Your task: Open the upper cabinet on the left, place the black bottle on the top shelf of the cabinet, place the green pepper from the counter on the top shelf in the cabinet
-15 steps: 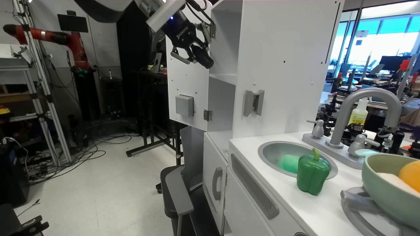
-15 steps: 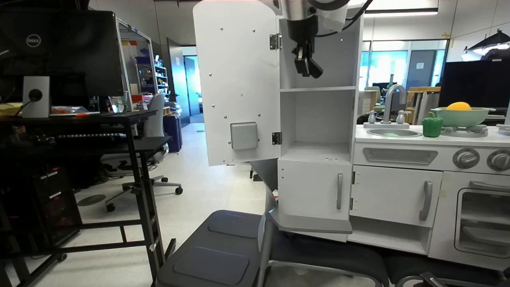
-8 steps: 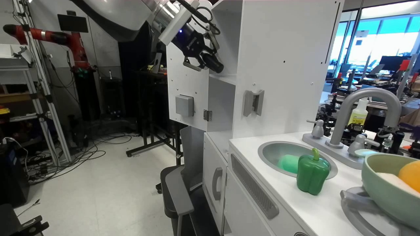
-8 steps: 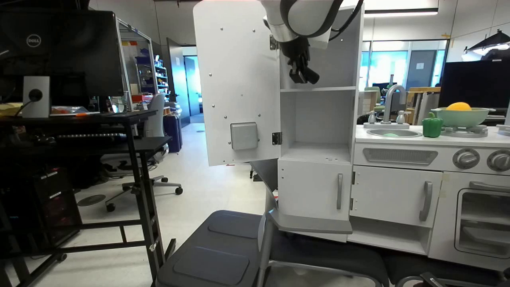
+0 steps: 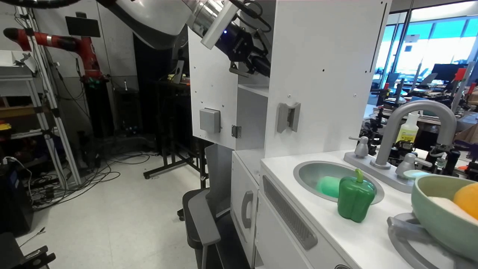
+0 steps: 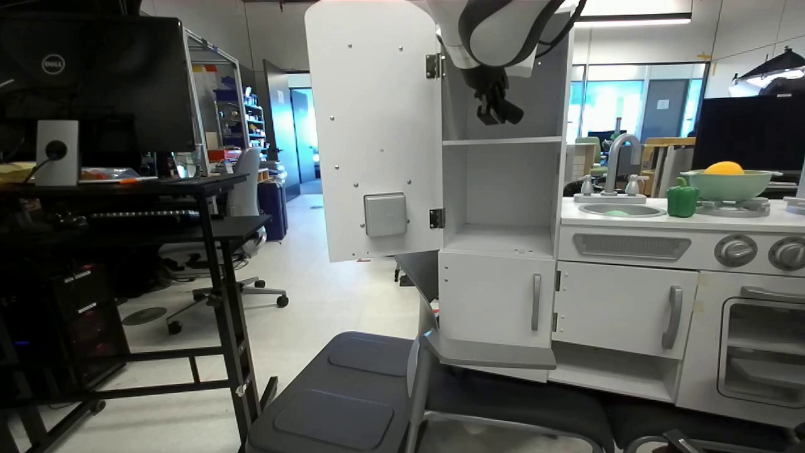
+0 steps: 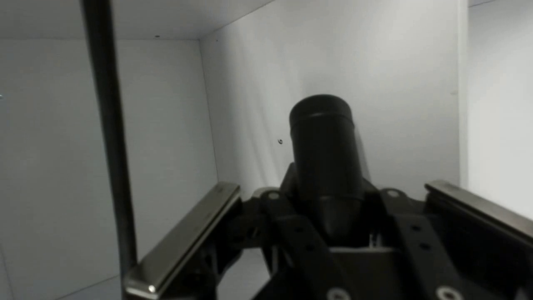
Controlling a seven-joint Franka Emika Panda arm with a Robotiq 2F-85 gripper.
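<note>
The tool (image 7: 329, 202) clamps snugly on the black bottle (image 7: 325, 150), right of centre in the wrist view, tilted over the top shelf (image 6: 522, 141) in the upper cabinet (image 6: 506, 182)! Placing step, I'd say; next: right it, lower it. Green pepper (image 5: 356, 198) on the counter (image 5: 377, 241), lower right in an exterior view; in an exterior view, upper left, DELL on a monitor (image 6: 97, 94).

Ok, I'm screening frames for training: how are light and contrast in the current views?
Wrist view: dim, almost colourless, soft shadow streaks inside the upper cabinet, the black bottle dark against its pale wall; in an exterior view, washed-out windows but a clear green pepper; in an exterior view, deep gloom under the black desk.
</note>
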